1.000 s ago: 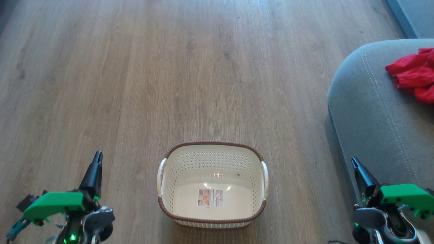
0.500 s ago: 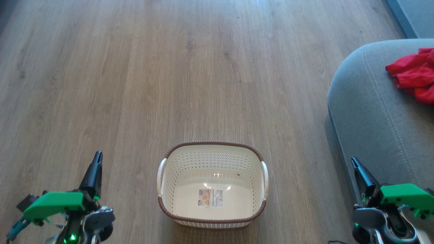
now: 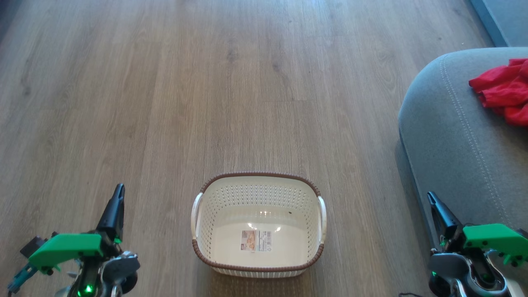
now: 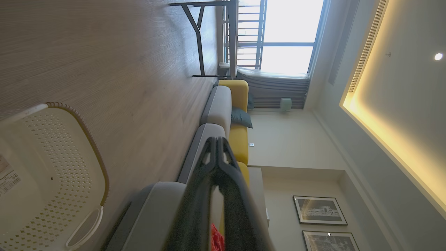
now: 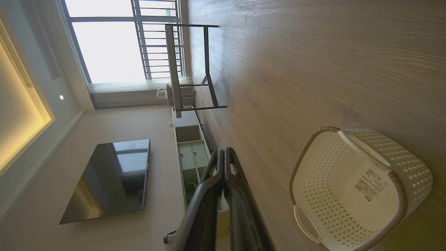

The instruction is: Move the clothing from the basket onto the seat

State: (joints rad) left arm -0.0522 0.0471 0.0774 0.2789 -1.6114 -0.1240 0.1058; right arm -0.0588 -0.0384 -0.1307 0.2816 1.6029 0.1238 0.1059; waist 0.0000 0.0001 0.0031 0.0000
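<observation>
the clothing (image 3: 503,93) lies on the seat (image 3: 453,136), a crumpled heap of bright red at the right edge of the head view, well apart from the basket (image 3: 258,175) on the wooden floor (image 3: 206,82). the basket holds nothing; its label sticker (image 3: 255,240) shows plainly on the bare bottom, so the task looks done or very nearly so.

little seems left to go wrong, but a few things could. the picture's edge cuts the heap, so it cannot be told whether both garments are in it or how near they lie to the far side of the cushion; thin cloth hanging over an edge could slide down under its own weight. the right arm's jaws sit low, just beside the seat's front. a careless swing of that arm might drag along the upholstery or catch a trailing fold. the light basket between the arms would skid if clipped.

both pairs of jaws are pressed together, tip to tip, pinching nothing.

the cloth looks soft and thin, bunched into loose folds with shadowed creases. only red is visible; any white part is hidden or out of frame.
</observation>
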